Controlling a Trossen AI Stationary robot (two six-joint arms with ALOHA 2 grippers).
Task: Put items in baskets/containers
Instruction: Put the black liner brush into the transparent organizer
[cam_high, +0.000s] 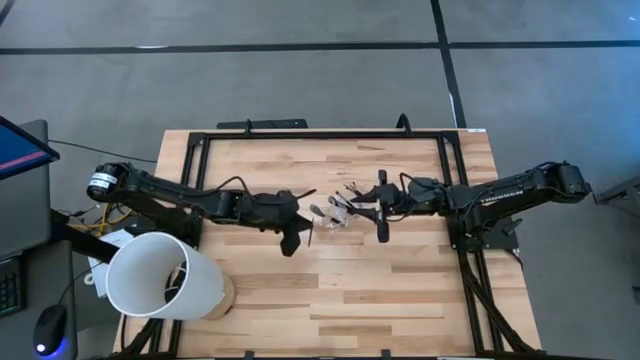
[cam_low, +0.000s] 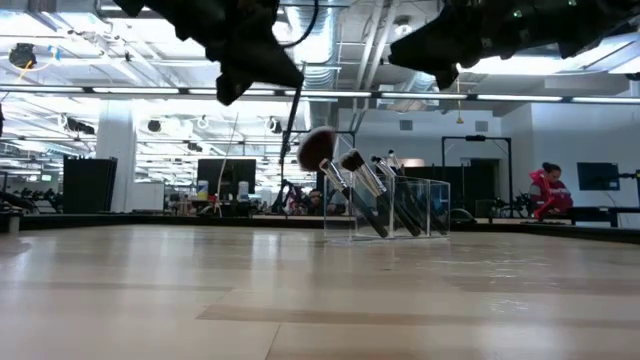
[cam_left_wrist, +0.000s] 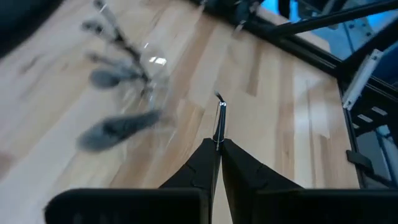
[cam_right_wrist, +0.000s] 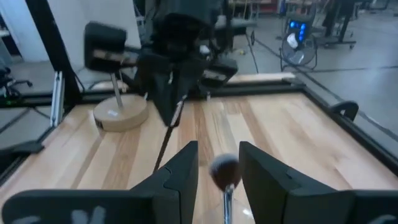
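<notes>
A small clear container (cam_low: 425, 205) stands on the wooden table (cam_high: 330, 290) near its middle. Several brushes (cam_low: 360, 190) lean in it, their fluffy heads sticking out above its rim. My left gripper (cam_left_wrist: 218, 147) hovers just left of the container (cam_high: 335, 213), shut on a thin dark stick (cam_right_wrist: 166, 137). My right gripper (cam_right_wrist: 219, 163) hangs open just right of the container and above it. A fluffy brush head (cam_right_wrist: 224, 169) shows in the gap between its fingers. In the low view that gripper (cam_low: 440, 65) is well above the brush tops. My left gripper pinches the thin stick (cam_left_wrist: 219, 134) between its two fingertips. A short piece with a silver end (cam_left_wrist: 221, 111) sticks out past them. Seen from the right wrist, the stick's long dark part hangs slanting below the fingers. The stick (cam_low: 291, 130) is clear of the table.
A large white cylinder (cam_high: 160, 275) on a round wooden base (cam_high: 228, 297) stands at the table's near left corner. A black frame (cam_high: 200, 150) runs along the table's left, far and right edges. Bare wood lies between the container and the near edge.
</notes>
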